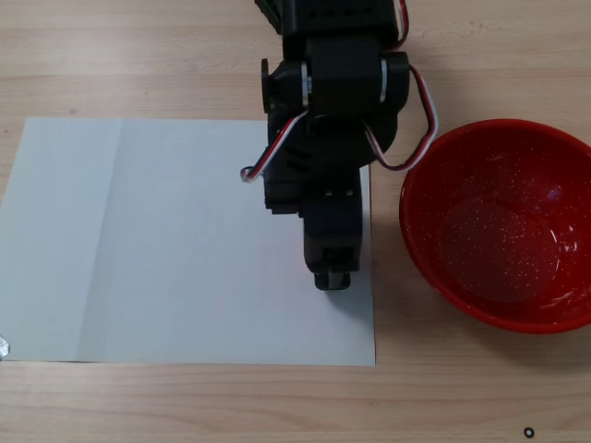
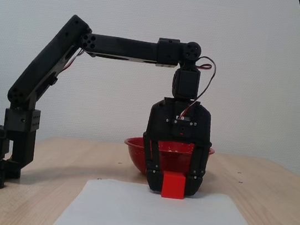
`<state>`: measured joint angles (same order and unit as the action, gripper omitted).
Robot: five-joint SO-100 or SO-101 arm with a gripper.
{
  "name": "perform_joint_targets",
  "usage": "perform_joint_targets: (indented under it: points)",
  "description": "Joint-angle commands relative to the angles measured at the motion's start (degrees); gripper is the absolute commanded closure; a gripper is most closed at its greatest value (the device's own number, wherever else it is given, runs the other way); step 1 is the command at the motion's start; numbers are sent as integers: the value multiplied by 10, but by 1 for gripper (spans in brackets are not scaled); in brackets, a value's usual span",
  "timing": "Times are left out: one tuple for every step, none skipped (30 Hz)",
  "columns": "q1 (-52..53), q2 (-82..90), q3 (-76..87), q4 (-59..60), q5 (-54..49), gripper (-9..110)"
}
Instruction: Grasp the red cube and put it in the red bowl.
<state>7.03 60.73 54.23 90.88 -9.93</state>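
In the side-on fixed view we see the black two-finger gripper pointing straight down, its jaws drawn in to the width of the small matte red-orange cube and touching both its sides. The cube rests on the white sheet of paper laid over the light wooden table. In the top-down fixed view the gripper hides the cube, and we find the large glossy red bowl with white speckles at its three o'clock, just off the paper's edge, apart from the gripper.
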Motion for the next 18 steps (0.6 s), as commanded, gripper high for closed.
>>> perform_joint_targets:
  points:
    - [-11,87,-93,21,-11,101]
    - [-12,91,-102,30,-12,101]
    - [-14,95,-111,39,-13,101]
    - [-16,99,-120,47,-13,101]
    - [-18,103,-129,56,-14,101]
    - [-19,107,-137,65,-13,101]
    - [-21,113,-146,73,-11,101]
    - [-23,116,-154,82,-10,101]
    - [-24,121,-162,89,-9,101]
    - [-25,126,-170,94,-8,101]
    - [-25,130,-177,99,-5,101]
    - [-25,135,-183,102,-4,101]
    - [-26,141,-189,105,-4,101]
    - [-26,147,-194,107,-2,101]
    - [-26,152,-198,108,0,101]
    - [-26,159,-201,108,2,101]
    - [-25,164,-205,109,4,101]
    - [-24,171,-207,109,5,101]
